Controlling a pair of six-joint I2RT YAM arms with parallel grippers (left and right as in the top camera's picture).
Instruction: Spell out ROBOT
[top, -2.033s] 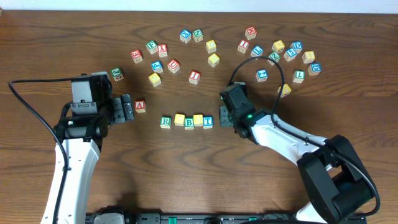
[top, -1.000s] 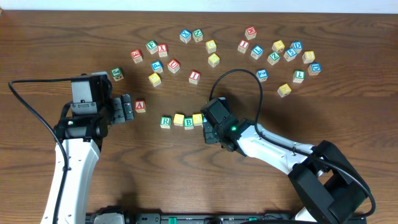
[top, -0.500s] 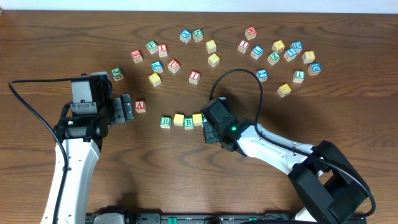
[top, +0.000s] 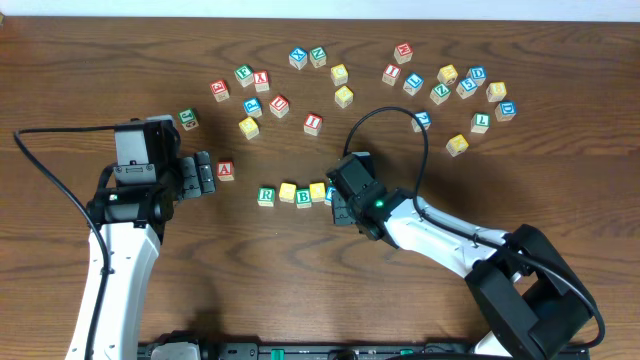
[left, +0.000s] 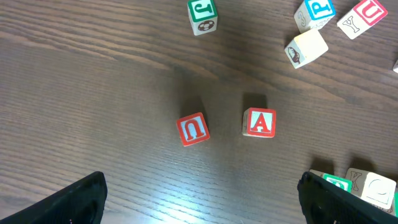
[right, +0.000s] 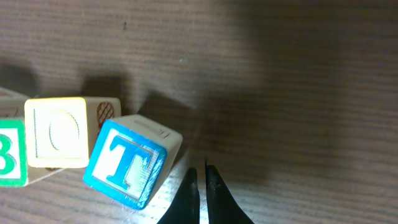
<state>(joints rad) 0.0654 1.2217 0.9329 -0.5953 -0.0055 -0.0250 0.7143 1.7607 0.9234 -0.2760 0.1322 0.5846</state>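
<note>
The ROBOT row lies mid-table: green R (top: 266, 196), a yellow cube (top: 288, 191), green B (top: 303, 197), a second yellow cube (top: 318, 190), and the blue T (right: 130, 162), mostly hidden from overhead under my right gripper (top: 340, 203). In the right wrist view the T sits skewed against the yellow O cube (right: 57, 132), with the B (right: 9, 158) at the left edge. My right gripper (right: 200, 177) is shut and empty, its tips right at the T's right side. My left gripper (top: 205, 175) is open, left of the row, with nothing between its fingers (left: 74, 199).
A red A (top: 225, 170) lies just right of the left gripper, and a red U (left: 193, 129) shows beside the A (left: 259, 122) in the left wrist view. Several loose letter cubes (top: 440, 85) are scattered across the far half of the table.
The right gripper came in from the right to the T end of the row, then edged slightly up and right. The left arm has not moved.
</note>
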